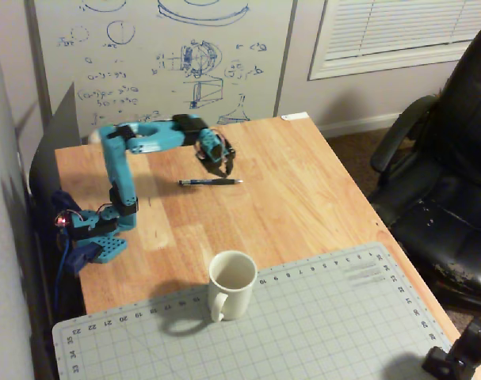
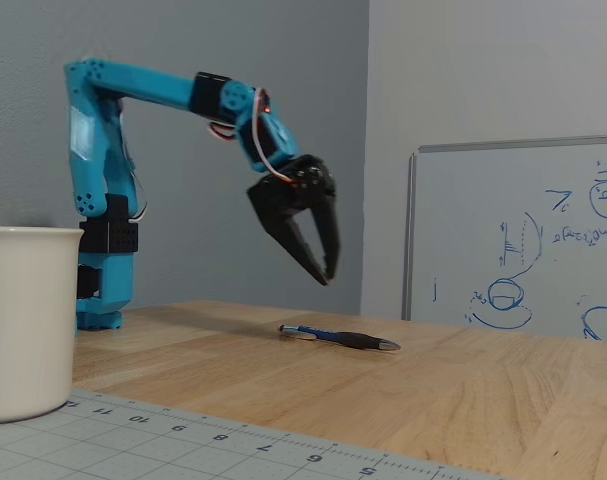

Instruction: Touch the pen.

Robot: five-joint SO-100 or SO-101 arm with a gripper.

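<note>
My pincer (image 1: 224, 168) hangs in the air above the wooden table (image 1: 303, 182), its two dark fingers pointing downward and drawn together at the tips; in the low fixed view the same pincer (image 2: 328, 272) shows its fingers converging to a near point, with nothing held between them. It is clear of the tabletop and not in contact with any object. The pen (image 1: 209, 182) lies flat on the bare wood, directly below and just in front of my pincer in the high fixed view, running left to right with its silvery tip toward the right. In the low fixed view the pen (image 2: 340, 338) rests on the table beneath my fingertips, with a visible gap of air between them and its barrel. My blue arm (image 2: 133, 84) rises from its base (image 1: 97, 241) at the table's left edge in the high fixed view and reaches out horizontally before bending down at the wrist. A white mug (image 1: 230, 283) stands upright well apart from the pen, at the near edge of the wood where a grey cutting mat (image 1: 319, 324) begins. A whiteboard (image 1: 161, 55) with blue drawings stands behind the table, and a black office chair (image 1: 446, 174) sits to the right.
</note>
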